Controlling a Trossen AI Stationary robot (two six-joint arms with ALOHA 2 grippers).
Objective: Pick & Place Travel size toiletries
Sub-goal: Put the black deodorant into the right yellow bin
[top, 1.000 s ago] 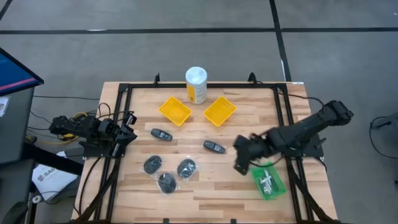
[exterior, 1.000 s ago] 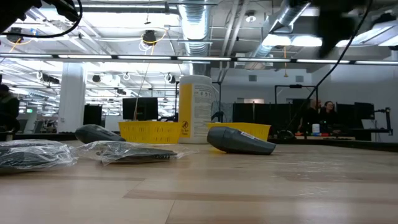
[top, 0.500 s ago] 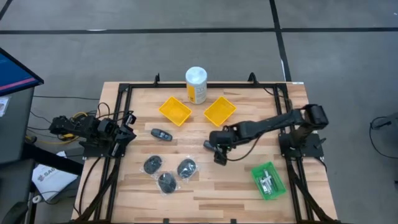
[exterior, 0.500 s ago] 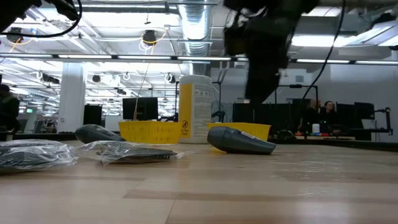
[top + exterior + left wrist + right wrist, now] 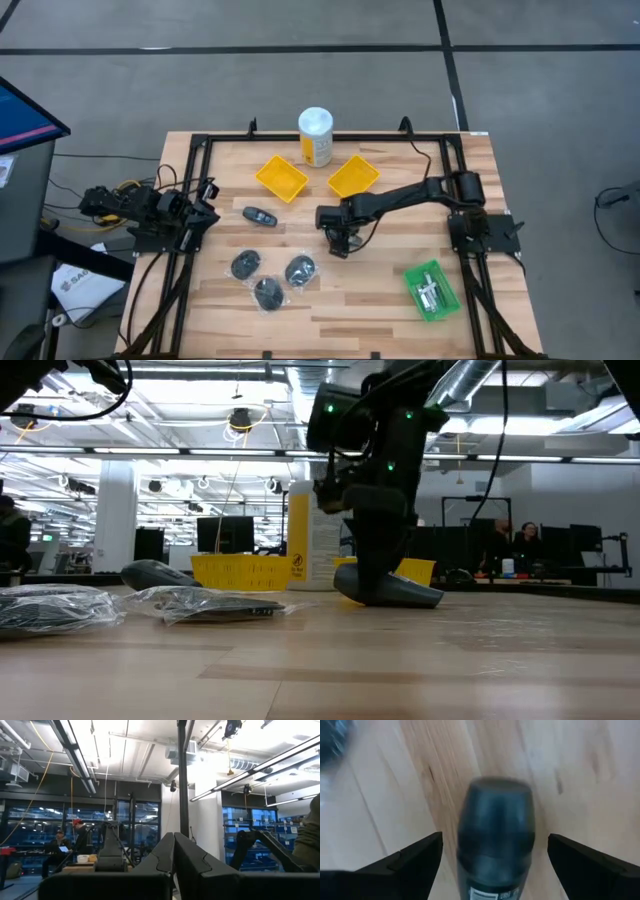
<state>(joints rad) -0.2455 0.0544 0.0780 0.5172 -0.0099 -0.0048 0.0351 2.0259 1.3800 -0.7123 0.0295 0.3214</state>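
Right gripper (image 5: 492, 865), jaws spread wide and gripping nothing, is straddling the black oblong toiletry (image 5: 496, 835) lying mid-table just before the yellow trays (image 5: 352, 177), while left gripper (image 5: 173, 857), jaws shut, is idling above the table's left side.

bright ceiling glare, blurred wrist close-up
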